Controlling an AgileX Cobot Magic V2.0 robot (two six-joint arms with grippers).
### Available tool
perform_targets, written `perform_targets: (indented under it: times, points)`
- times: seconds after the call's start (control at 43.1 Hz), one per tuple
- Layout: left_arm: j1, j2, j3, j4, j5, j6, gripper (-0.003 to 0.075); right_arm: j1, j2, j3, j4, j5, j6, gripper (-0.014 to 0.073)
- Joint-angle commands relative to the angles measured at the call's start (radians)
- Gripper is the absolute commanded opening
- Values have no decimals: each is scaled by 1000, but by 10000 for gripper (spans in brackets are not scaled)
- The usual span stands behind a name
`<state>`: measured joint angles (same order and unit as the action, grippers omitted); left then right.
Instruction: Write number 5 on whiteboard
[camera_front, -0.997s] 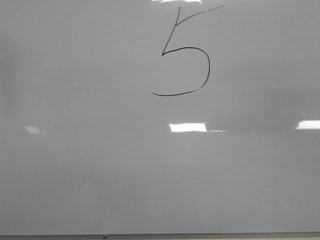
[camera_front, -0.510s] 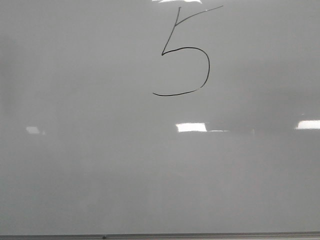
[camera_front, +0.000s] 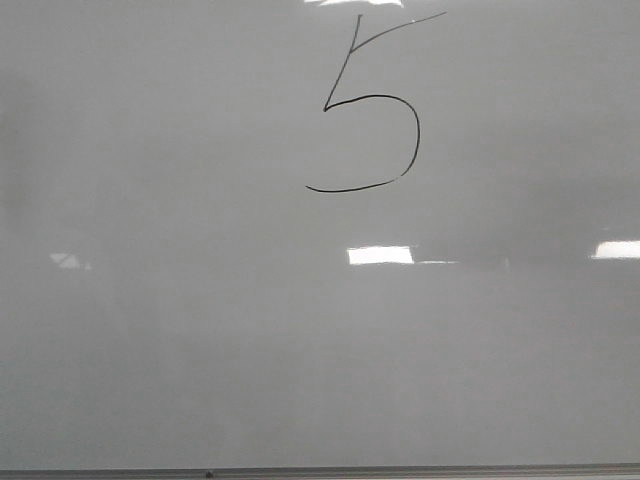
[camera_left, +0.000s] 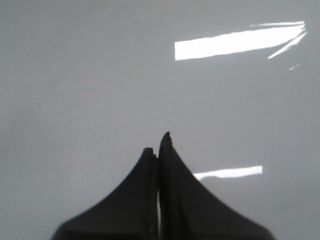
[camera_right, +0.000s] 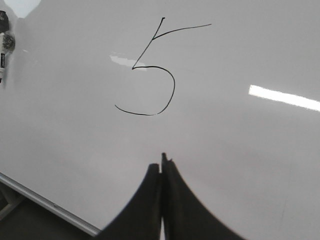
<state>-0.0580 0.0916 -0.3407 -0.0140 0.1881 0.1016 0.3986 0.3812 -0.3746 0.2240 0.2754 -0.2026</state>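
Right gripper: our right gripper (camera_right: 161, 162) has its two dark fingers pressed together with only a hairline seam between them, and we see nothing held there, no marker.
Left gripper: our left gripper (camera_left: 159, 142) is likewise closed tight on nothing, its tips meeting over bare board.
Number 5: the number 5 (camera_front: 372, 110) stands high on the board, right of centre in the front view, with slanted stem, angled top stroke and round belly all drawn; in the right wrist view it lies well beyond our fingertips.
Task state: we judge the figure finished, since all three strokes are there and join.
Risk, smearing: our right fingers are well back from the 5, but a low pass across the board could drag through ink that may be wet.
Risk, stray contact: closed tips sweeping too close could scrape the glossy face.
Surface: the whiteboard (camera_front: 150, 330) is pale grey, glossy and fills the front view, with a thin metal strip (camera_front: 320, 472) along its near edge.
Room: bright rectangular reflections (camera_front: 380, 255) suggest ceiling lights; a small dark object (camera_right: 4, 45) sits at the board's far corner in the right wrist view, too blurred for us to name.
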Motion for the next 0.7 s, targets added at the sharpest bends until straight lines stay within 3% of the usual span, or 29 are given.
perform_targets:
  times: [0.0,0.255,0.533,0.672]
  points:
    - [-6,-80,43,-18,23,8,-20,-8,3,-27,5,-79,1,-71]
    - [60,-114,178,-15,62,-20,-20,-8,5,-27,5,-76,1,-71]
    - [72,-114,356,-14,-150,-20,-20,-8,5,-27,5,-74,1,-71]
    - [72,-112,351,-17,-131,-20,-20,-8,5,-27,5,-74,1,-71]
